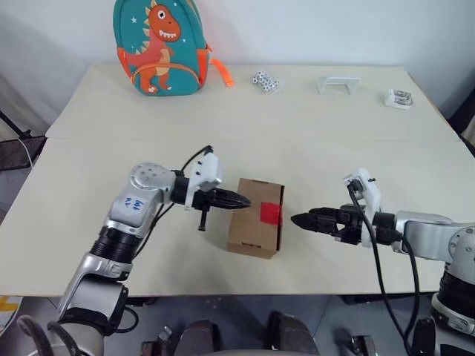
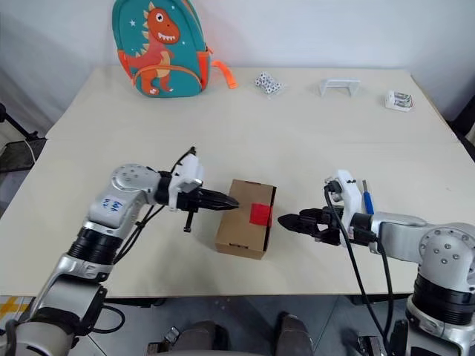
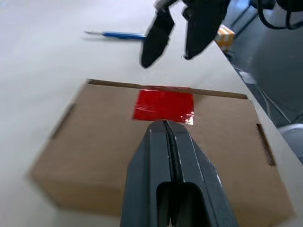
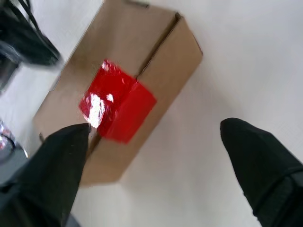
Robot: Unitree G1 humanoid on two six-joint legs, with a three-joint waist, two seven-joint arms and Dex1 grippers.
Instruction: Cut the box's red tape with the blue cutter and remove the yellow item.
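Your small brown cardboard box point(image 1: 256, 227) sat near the pale bench's point(image 1: 297, 126) front edge, its red tape square point(image 1: 271, 213) folded over the top's 3 o'clock edge. Your left end effector point(image 1: 245, 199), pressed together, hovered over the lid; your right end effector point(image 1: 297, 220) was spread at the box's 3 o'clock. The slim blue cutter point(image 2: 367, 200) lay beyond it.

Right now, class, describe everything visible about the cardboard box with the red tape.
The box is a small brown cardboard carton, closed, lying flat near the table's front edge. A red tape square wraps from its top over one side, across the flap seam, and looks uncut. The left end effector, shut, hovers over its top; whether it touches is unclear. The right end effector, open, points at the taped side.
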